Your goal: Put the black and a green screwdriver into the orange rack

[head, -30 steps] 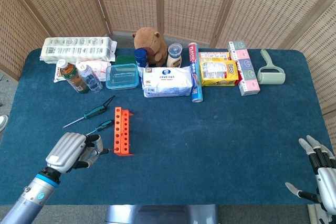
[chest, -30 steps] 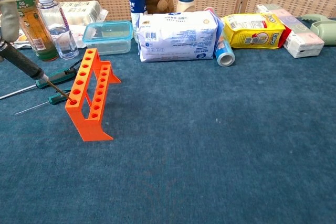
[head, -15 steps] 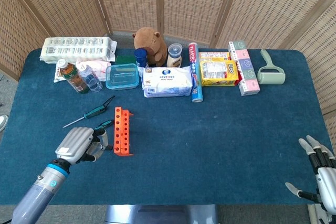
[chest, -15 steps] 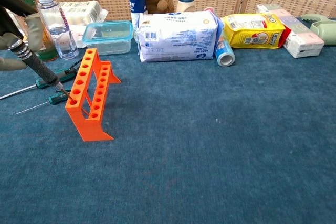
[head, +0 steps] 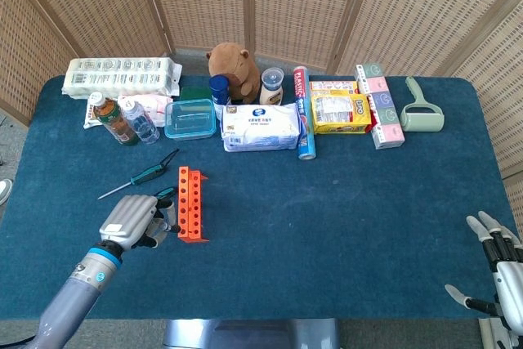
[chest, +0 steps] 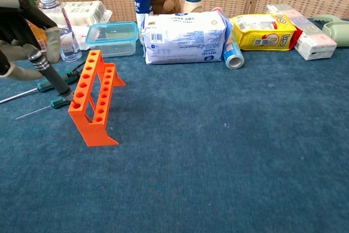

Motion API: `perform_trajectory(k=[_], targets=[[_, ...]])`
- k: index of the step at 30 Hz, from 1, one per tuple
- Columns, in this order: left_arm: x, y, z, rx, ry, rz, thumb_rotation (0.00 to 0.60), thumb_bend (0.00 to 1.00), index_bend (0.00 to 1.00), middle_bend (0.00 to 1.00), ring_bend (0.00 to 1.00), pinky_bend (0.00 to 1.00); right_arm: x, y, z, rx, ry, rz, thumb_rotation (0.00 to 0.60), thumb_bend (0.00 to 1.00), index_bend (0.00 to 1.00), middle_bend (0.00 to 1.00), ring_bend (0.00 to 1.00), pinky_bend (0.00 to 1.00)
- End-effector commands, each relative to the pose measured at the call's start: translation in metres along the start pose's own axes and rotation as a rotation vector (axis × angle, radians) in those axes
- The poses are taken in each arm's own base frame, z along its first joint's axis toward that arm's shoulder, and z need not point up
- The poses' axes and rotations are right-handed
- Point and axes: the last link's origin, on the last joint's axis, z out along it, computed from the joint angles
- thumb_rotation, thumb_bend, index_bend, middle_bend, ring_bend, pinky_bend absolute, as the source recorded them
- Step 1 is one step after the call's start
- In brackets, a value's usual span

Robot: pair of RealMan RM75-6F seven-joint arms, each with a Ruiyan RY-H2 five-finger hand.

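Observation:
The orange rack (head: 190, 203) (chest: 96, 97) stands upright left of the table's middle. My left hand (head: 134, 219) (chest: 24, 23) is just left of it and grips the black screwdriver (chest: 52, 76) by its handle. The shaft slants down into a hole near the rack's front end. One green screwdriver (head: 147, 176) (chest: 59, 78) lies on the cloth behind the hand. A second green screwdriver (head: 164, 194) (chest: 58, 102) lies beside the rack, partly hidden by the hand. My right hand (head: 498, 274) hangs empty with fingers spread at the table's near right corner.
Along the back stand two bottles (head: 122, 120), a clear blue-lidded box (head: 190, 118), a wipes pack (head: 261, 127), a plush toy (head: 233, 61), a yellow bag (head: 340, 112), boxes and a lint roller (head: 422, 110). Blue cloth (head: 343, 218) covers the table.
My left hand has moved right, closer to the rack. The black screwdriver now stands steeper and its shaft has gone further into the hole. The right hand has not moved.

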Motion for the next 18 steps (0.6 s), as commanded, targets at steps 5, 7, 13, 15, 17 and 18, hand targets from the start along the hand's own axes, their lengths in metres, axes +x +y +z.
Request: perform_trajectory(k=[5, 7, 13, 15, 17, 18], targets=[[-0.0023, 0.0028, 0.0063, 0.019, 0.004, 0.019, 0.600, 0.50, 0.57, 0.89, 0.82, 0.85, 0.0007, 0.0002, -0.0003, 0.001, 0.000, 0.003, 0.600, 0.03, 0.00, 0.00, 0.01, 0.00], [-0.0029, 0.0036, 0.0067, 0.020, 0.003, 0.019, 0.600, 0.50, 0.57, 0.89, 0.82, 0.85, 0.0010, 0.0002, -0.0001, 0.001, 0.001, 0.004, 0.600, 0.03, 0.00, 0.00, 0.01, 0.00], [-0.0034, 0.0045, 0.0076, 0.022, 0.004, 0.024, 0.600, 0.50, 0.51, 0.89, 0.82, 0.85, 0.0008, 0.0004, -0.0003, 0.002, 0.001, 0.004, 0.600, 0.03, 0.00, 0.00, 0.01, 0.00], [-0.0035, 0.0048, 0.0075, 0.022, 0.004, 0.028, 0.600, 0.50, 0.48, 0.89, 0.82, 0.85, 0.0009, 0.0003, -0.0004, 0.002, 0.001, 0.004, 0.600, 0.03, 0.00, 0.00, 0.01, 0.00], [-0.0035, 0.0050, 0.0073, 0.023, 0.005, 0.032, 0.600, 0.50, 0.44, 0.89, 0.81, 0.85, 0.0009, 0.0003, -0.0004, 0.002, 0.001, 0.004, 0.600, 0.03, 0.00, 0.00, 0.01, 0.00], [-0.0036, 0.0051, 0.0070, 0.024, 0.004, 0.036, 0.600, 0.50, 0.43, 0.89, 0.81, 0.85, 0.0009, 0.0003, -0.0004, 0.002, 0.001, 0.004, 0.600, 0.03, 0.00, 0.00, 0.01, 0.00]])
